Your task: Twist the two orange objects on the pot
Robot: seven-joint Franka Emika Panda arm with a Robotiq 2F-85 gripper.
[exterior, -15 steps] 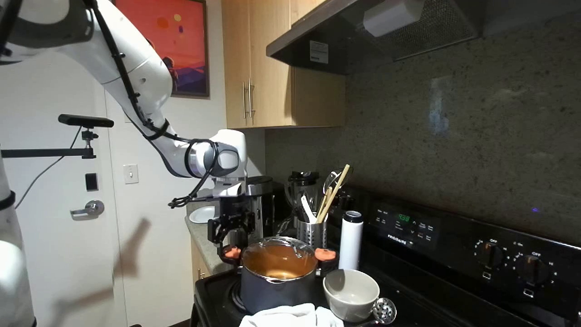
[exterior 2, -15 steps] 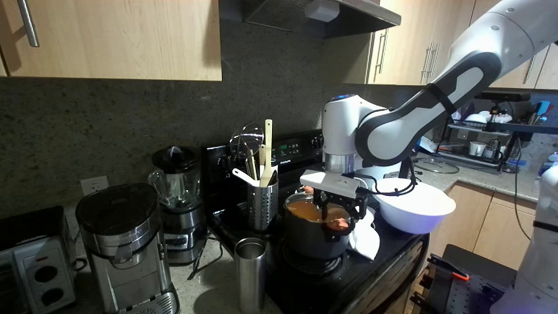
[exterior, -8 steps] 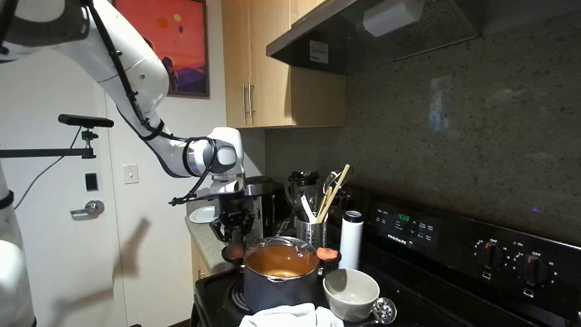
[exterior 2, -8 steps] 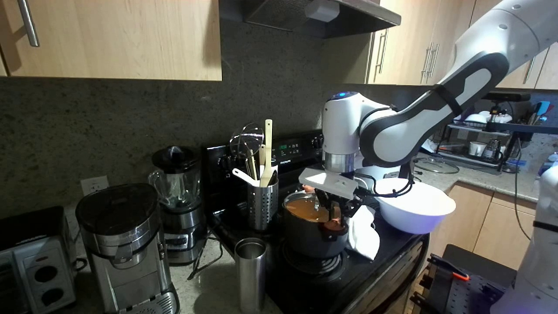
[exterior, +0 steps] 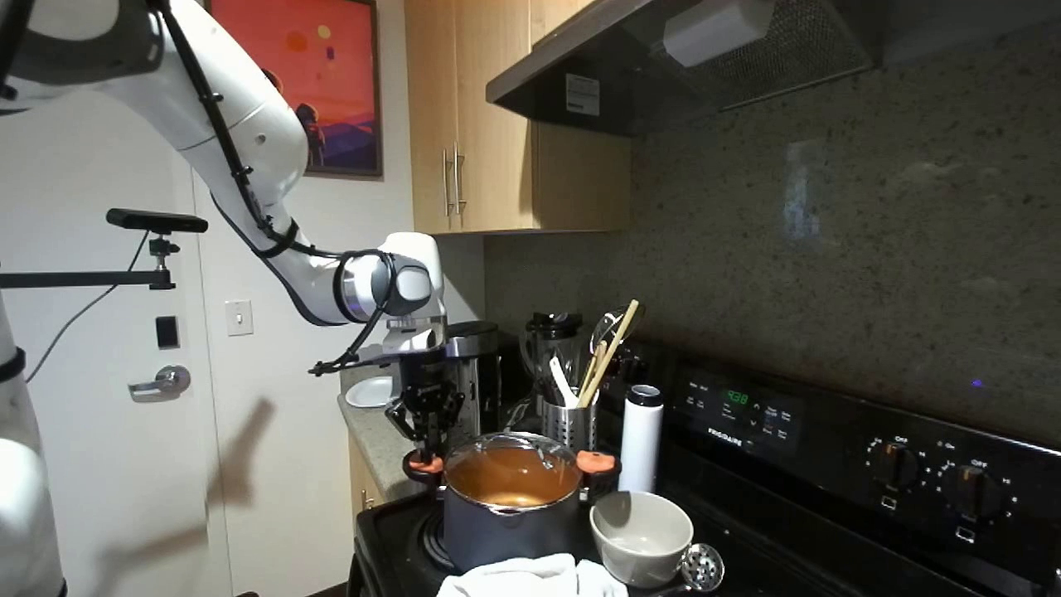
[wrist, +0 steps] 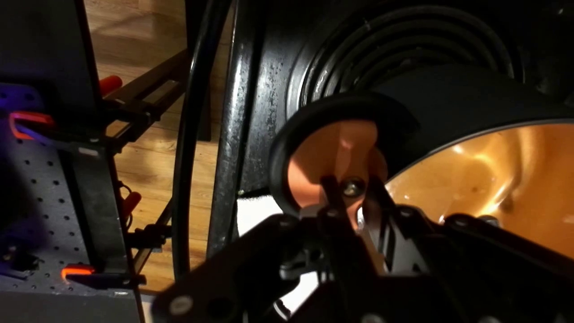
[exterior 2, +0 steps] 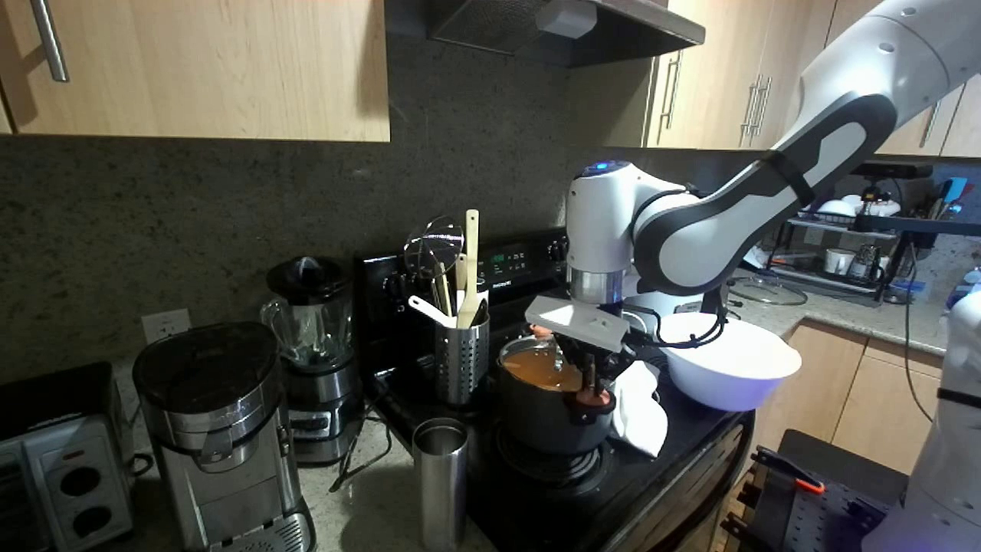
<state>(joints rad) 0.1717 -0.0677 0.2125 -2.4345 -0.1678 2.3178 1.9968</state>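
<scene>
Black stove worktop (exterior 2: 529, 514) has bare room one side of the pot (exterior: 506, 535), a grey bowl (exterior: 642, 568) beside it on the other, front edge (wrist: 231, 121) pretty close to one handle (wrist: 350, 105). The arm (exterior 2: 835, 153) is bent over, wrist (exterior: 419, 257) pointing straight down. The tool (wrist: 352, 181) is pinched on that handle's orange knob (wrist: 314, 161), ridge (wrist: 354, 154) running long-ways roughly along the edge, side-on to the pot. Across the pot: the second orange knob (exterior: 595, 463).

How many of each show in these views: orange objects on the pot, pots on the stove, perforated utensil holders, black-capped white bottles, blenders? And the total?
Orange objects: 2
Pot: 1
Perforated utensil holder: 1
Black-capped white bottle: 1
Blender: 1
Total: 6
</scene>
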